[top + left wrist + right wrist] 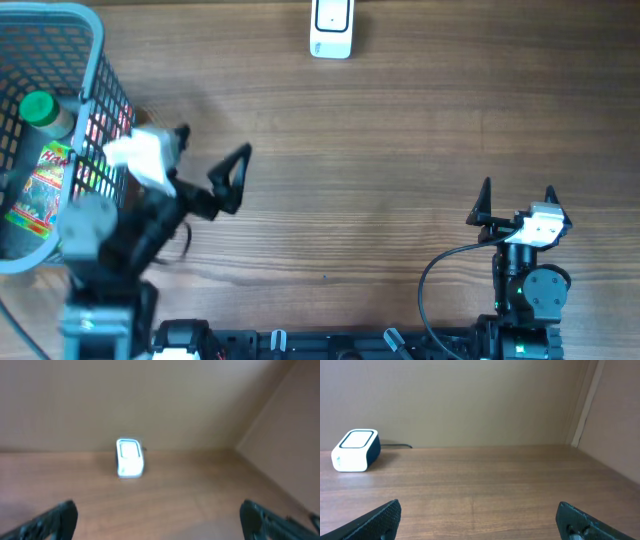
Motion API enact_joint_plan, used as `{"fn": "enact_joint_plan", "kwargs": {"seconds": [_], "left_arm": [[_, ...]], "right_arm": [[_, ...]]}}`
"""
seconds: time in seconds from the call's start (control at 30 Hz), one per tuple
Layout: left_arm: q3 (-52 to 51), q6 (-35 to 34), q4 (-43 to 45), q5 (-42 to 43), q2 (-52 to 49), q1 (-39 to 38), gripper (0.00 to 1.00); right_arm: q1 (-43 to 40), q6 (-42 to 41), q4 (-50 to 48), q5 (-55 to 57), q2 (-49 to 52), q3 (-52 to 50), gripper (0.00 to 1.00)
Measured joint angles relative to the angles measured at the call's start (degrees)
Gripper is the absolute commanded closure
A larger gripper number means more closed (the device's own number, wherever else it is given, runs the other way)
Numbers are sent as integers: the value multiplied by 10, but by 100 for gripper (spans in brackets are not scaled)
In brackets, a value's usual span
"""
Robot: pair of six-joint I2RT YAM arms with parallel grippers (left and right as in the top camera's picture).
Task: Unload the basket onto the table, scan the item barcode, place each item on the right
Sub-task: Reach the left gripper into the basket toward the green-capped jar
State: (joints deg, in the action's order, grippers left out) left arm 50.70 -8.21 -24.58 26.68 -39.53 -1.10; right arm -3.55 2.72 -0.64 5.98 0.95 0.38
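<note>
Beside the left gripper (208, 152), on its outer side, stands a blue basket (90, 60). It holds the goods to be scanned, a green-capped bottle (40, 110) and a colourful packet (38, 190), neither lifted out yet. The left gripper's jaws are spread and empty, pointing away from the basket. Ahead of both grippers, at the far edge of the table (400, 150), sits the white scanner (331, 28), probably window-up so a barcode can pass over it. The right gripper (517, 192), well apart from the basket, rests released, holding nothing.
</note>
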Motion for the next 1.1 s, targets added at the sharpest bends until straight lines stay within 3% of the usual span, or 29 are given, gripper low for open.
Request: {"fn": "enact_joint_plan", "kwargs": {"seconds": [0.07,0.2,0.27,0.4,0.53,0.63,0.7,0.8,0.93,1.1], "left_arm": [[77,29,-87,2,-58,0,0],[95,47,-98,-3,-128,0,0],[112,38,-113,-38,-139,8,0],[275,8,-186,-151,-185,49,0],[401,-28,-229,-245,-230,118,0],[416,-75,-266,-278,-271,213,12],[416,-112,-284,-289,-315,275,4],[415,-155,-278,-299,-397,342,0],[415,-163,-216,-299,-464,361,0],[415,-99,-145,-298,-573,360,0]], "right_arm": [[0,0,0,0,0,0,0],[0,0,0,0,0,0,0],[0,0,0,0,0,0,0],[0,0,0,0,0,0,0],[0,0,0,0,0,0,0],[0,0,0,0,0,0,0],[0,0,0,0,0,0,0],[0,0,0,0,0,0,0],[0,0,0,0,0,0,0],[0,0,0,0,0,0,0]]}}
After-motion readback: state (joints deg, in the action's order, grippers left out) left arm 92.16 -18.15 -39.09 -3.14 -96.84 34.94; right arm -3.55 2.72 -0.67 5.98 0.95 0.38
